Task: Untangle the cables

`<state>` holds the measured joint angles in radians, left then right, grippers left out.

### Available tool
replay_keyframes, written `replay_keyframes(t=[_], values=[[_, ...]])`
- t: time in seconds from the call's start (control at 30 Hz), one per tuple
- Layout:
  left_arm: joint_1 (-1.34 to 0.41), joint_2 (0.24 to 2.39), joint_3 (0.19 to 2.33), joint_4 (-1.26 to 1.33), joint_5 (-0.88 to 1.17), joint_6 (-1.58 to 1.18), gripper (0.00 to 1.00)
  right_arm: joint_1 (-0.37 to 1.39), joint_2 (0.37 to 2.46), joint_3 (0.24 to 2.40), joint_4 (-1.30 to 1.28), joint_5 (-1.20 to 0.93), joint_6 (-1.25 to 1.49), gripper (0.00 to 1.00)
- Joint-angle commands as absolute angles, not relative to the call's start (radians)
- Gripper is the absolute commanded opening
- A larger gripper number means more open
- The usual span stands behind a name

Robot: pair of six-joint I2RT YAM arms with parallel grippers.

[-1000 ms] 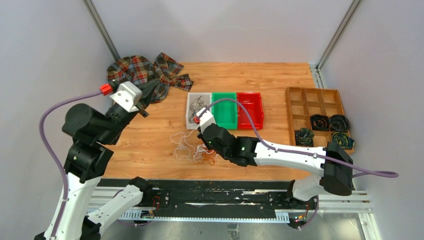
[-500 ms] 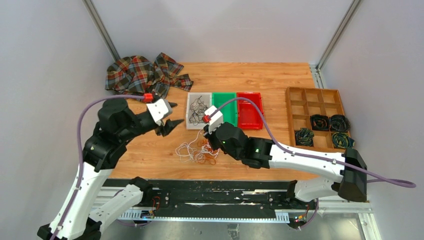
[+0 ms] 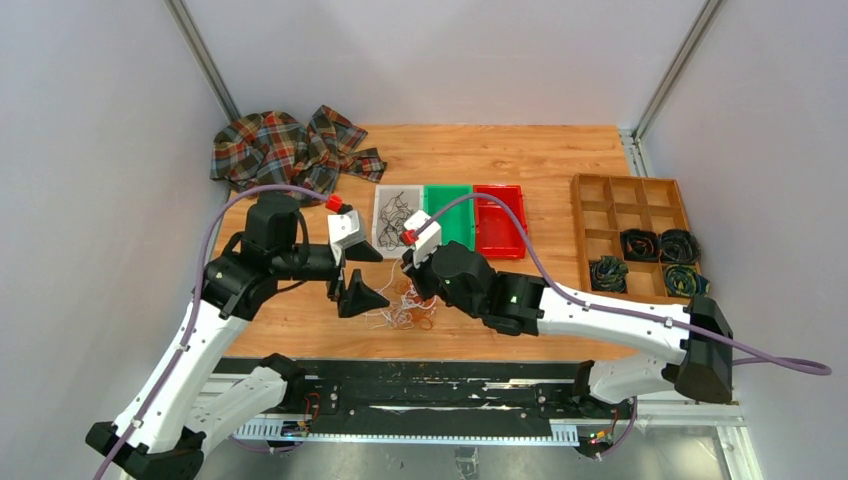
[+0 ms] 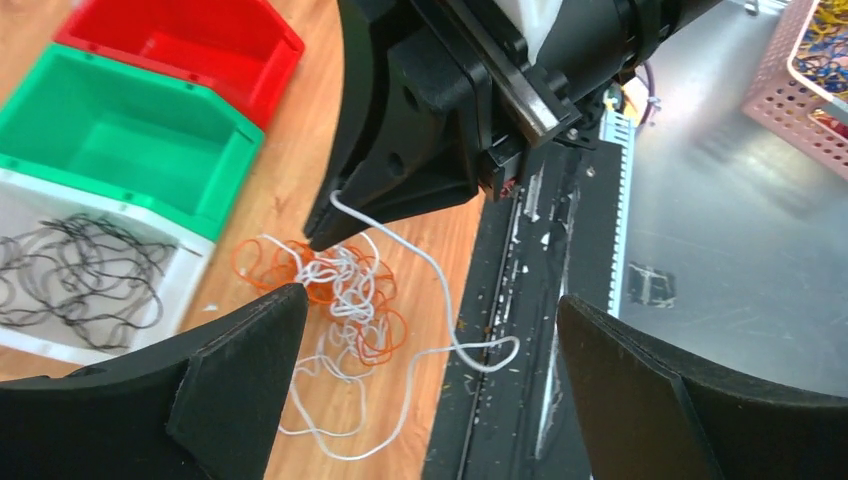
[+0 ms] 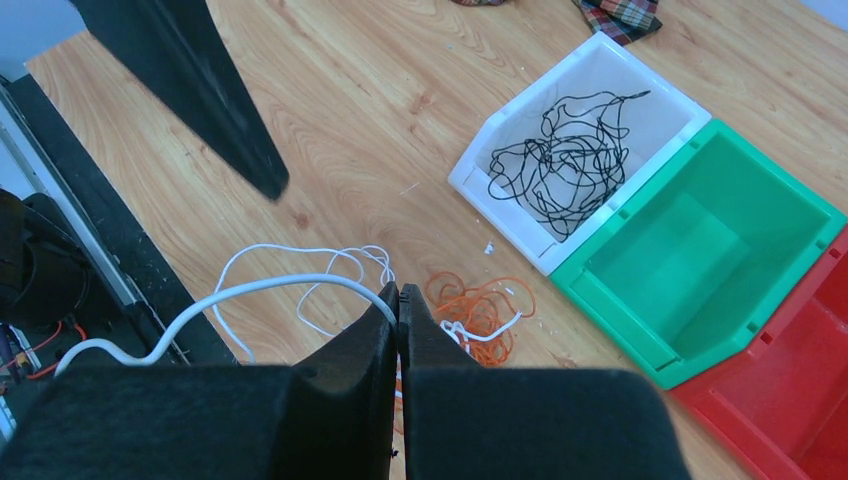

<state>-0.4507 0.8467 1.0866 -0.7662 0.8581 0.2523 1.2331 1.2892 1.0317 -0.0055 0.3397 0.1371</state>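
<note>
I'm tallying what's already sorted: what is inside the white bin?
A loose tangle of thin black cables lies in the white bin. No other colour shows among them. The bin floor right under the tangle is covered.

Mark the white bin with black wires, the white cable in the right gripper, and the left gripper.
white plastic bin (image 5: 503,222), right wrist view, its near wall.
white thin cable (image 5: 270,283), right wrist view, span left of the shut right gripper (image 5: 398,297).
left gripper (image 4: 432,300), left wrist view, midway between open fingertips.
</note>
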Motion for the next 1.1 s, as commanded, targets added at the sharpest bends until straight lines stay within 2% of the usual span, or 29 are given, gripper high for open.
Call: replay_keyframes(t=[0.0,0.1,0.2,0.27,0.37,0.47,0.5,0.6,0.7,0.9,1.07], values=[[-0.470,0.842,1.042,-0.765,0.871,0.194,0.99,1.235,1.317,1.109,0.008,0.322,0.117,0.01],[-0.472,0.838,1.000,-0.691,0.752,0.147,0.93,1.235,1.338,1.131,0.006,0.311,0.117,0.01],[-0.472,0.828,0.981,-0.627,0.623,0.142,0.78,1.235,1.340,1.132,0.010,0.298,0.121,0.01],[-0.472,0.820,0.983,-0.605,0.551,0.193,0.61,1.235,1.331,1.117,0.021,0.294,0.125,0.01],[-0.473,0.800,0.990,-0.559,0.455,0.251,0.27,1.235,1.315,1.086,0.040,0.294,0.132,0.01],[-0.472,0.787,1.017,-0.533,0.465,0.280,0.08,1.230,1.305,1.055,0.075,0.293,0.147,0.01],[-0.472,0.796,1.067,-0.545,0.553,0.289,0.01,1.227,1.301,1.026,0.132,0.291,0.156,0.06],[-0.472,0.807,1.134,-0.567,0.665,0.283,0.01,1.226,1.310,1.004,0.210,0.299,0.162,0.33],[-0.473,0.825,1.209,-0.595,0.762,0.274,0.01,1.225,1.339,1.009,0.275,0.330,0.147,0.47],[-0.472,0.873,1.352,-0.674,0.866,0.254,0.01,1.221,1.387,1.033,0.383,0.379,0.117,0.51],[-0.472,0.898,1.438,-0.732,0.897,0.266,0.01,1.214,1.405,1.014,0.455,0.391,0.121,0.47]])
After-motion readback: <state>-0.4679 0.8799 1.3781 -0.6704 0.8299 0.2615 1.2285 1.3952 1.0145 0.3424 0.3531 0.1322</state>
